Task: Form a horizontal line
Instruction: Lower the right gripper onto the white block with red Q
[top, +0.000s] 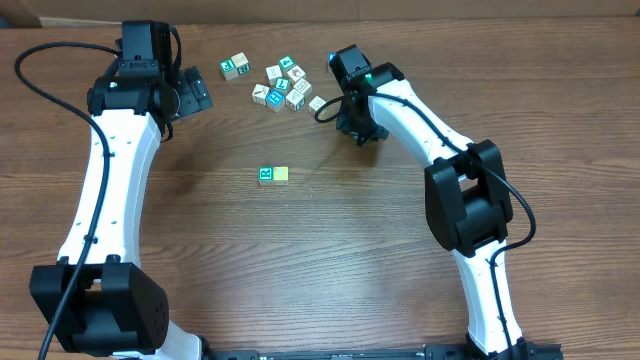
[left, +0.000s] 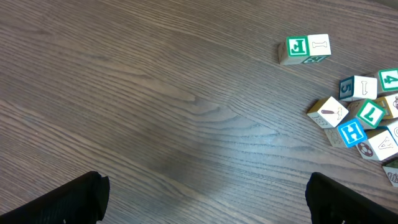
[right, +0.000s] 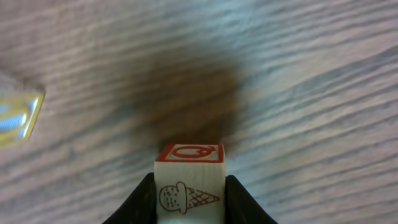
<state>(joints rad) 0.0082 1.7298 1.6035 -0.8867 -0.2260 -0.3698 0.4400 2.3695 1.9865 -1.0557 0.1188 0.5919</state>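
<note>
- Overhead: pile of small pale wooden picture cubes (top: 287, 84) lies right of left pincer (top: 197, 95). Right pincer (top: 362, 135) is just right of the pile, grip hidden here. Two touching cubes (top: 273, 175), teal and yellow, sit nearer, to its left.
- L wrist: left pincer spread wide, nothing betw black fingers (left: 68, 199); pile ahead-right.
- R wrist: right pincer clamps pale cube w/ red ice-cream drawing (right: 189, 180).

The overhead camera looks down at a slant on the work area (top: 300, 260). The left wrist camera hangs well above the wood, tilted forward. The pile of blocks (left: 364, 118) (top: 285, 85) at its right edge also appears at the top centre of the overhead view. The right wrist camera sits close to the tabletop. A block (right: 189, 183) between its fingers (right: 140, 202) fills the foreground, and the wood behind is blurred.
</note>
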